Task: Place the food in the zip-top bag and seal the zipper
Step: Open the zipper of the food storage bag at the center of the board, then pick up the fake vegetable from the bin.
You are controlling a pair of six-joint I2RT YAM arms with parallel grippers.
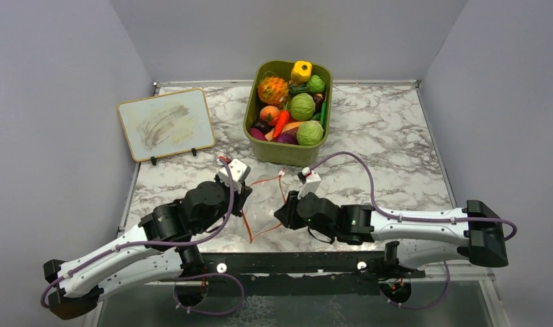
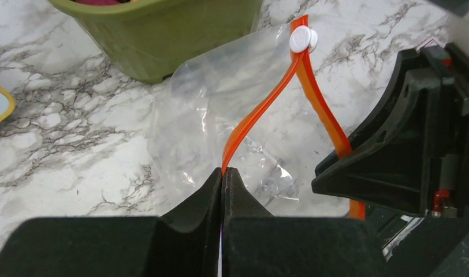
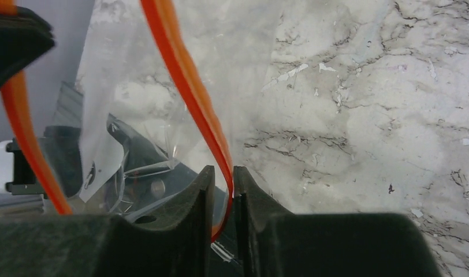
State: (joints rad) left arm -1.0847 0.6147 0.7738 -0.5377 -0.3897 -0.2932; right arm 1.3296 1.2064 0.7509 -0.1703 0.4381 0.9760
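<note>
Overhead, zip-top bag (image 1: 263, 208): held up at the near middle of the marble table (image 1: 396, 136), between the two grippers; nothing is seen inside it
Overhead, zipper (image 1: 265, 180): its two orange-red strips are spread into a lozenge, the long axis running near to far, toward the bin
Overhead, food: two light-green cabbage balls (image 1: 302, 107), a bumpy orange fruit (image 1: 273, 90) and a round orange-peach fruit (image 1: 269, 114) are heaped with other toy produce in the olive-green bin (image 1: 287, 155), just beyond the bag's far end
Overhead, arms: the left gripper (image 1: 244, 202) is set on the left strip, the right gripper (image 1: 283, 210) on the right one; the left is judged slightly nearer the bin
Left wrist, grip: the jaws are pressed flat together on one strip, which rises from them in a thin, glossy curve to a small round white slider (image 2: 302, 39)
Left wrist, materials: the film is clear, thin and crinkled, veined marble showing through it; the bin's wall is smooth, matt plastic
Right wrist, grip: the other strip is threaded between jaws that stand a slit apart; whether it is pinched or merely enclosed cannot be told
Next move, judged: a piece must be fetched from the bin and dropped through the mouth; one hold would have to be given up, and the limp film is likely to sag shut
</note>
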